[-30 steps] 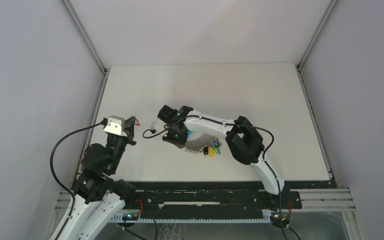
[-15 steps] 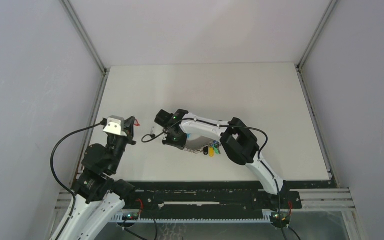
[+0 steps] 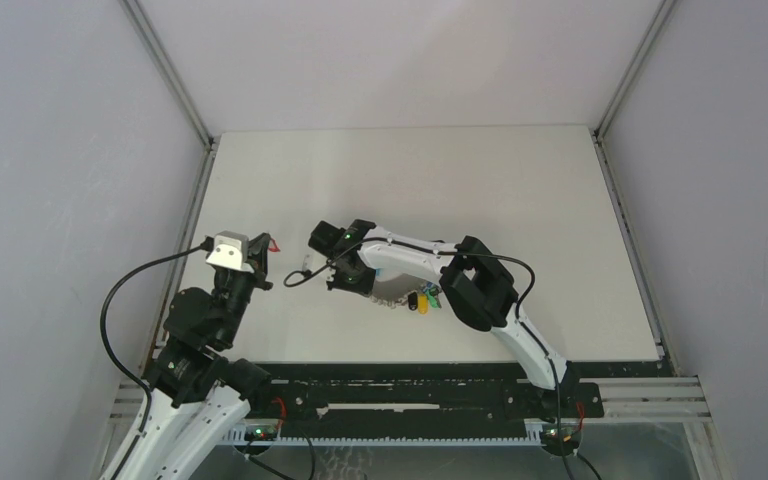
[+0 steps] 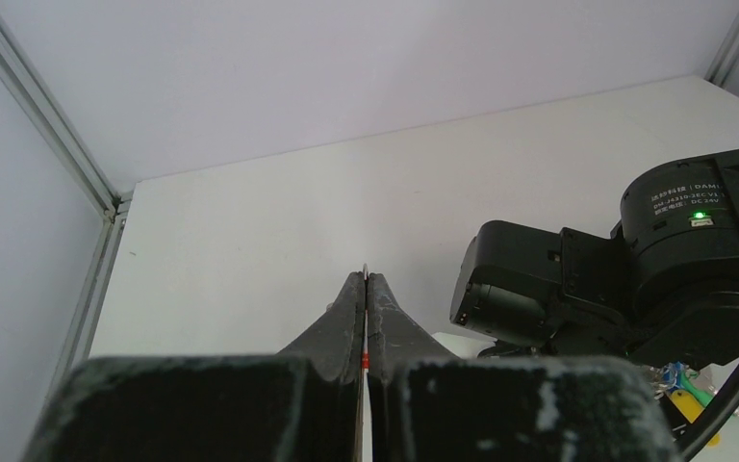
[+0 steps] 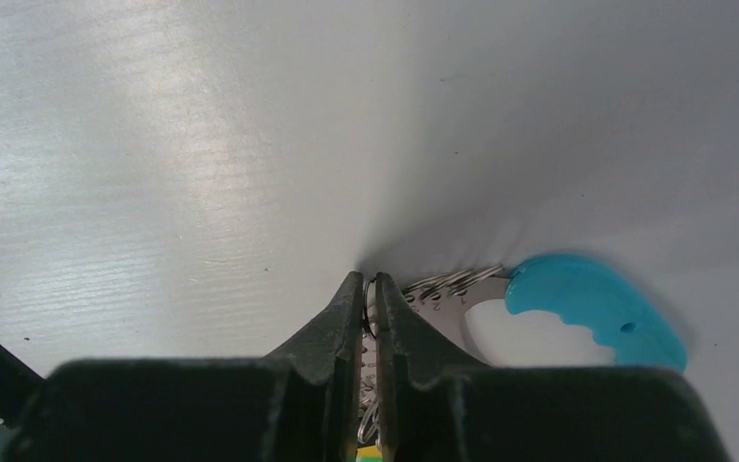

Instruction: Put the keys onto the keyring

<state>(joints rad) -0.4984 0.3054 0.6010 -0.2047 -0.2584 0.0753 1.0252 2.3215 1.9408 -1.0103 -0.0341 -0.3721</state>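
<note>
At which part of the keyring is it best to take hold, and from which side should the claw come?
Probably grip the thin wire rim beside the light-blue band, coming down steeply from above. The keyring lies flat on the table, so only that narrow edge can be pinched; the right claw is shut there.

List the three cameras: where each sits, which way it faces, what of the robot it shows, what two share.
Top external: above and behind the bases, looking down on the table; the right arm shows whole, the left is cut off by the bottom edge.
Left wrist: on the left arm, facing across the table to the far wall; left gripper shut on the key, right arm's wrist beyond.
Right wrist: close above the table, looking down; the right gripper, shut on the keyring.
Shared: top external and left wrist both show the right arm's wrist.
</note>
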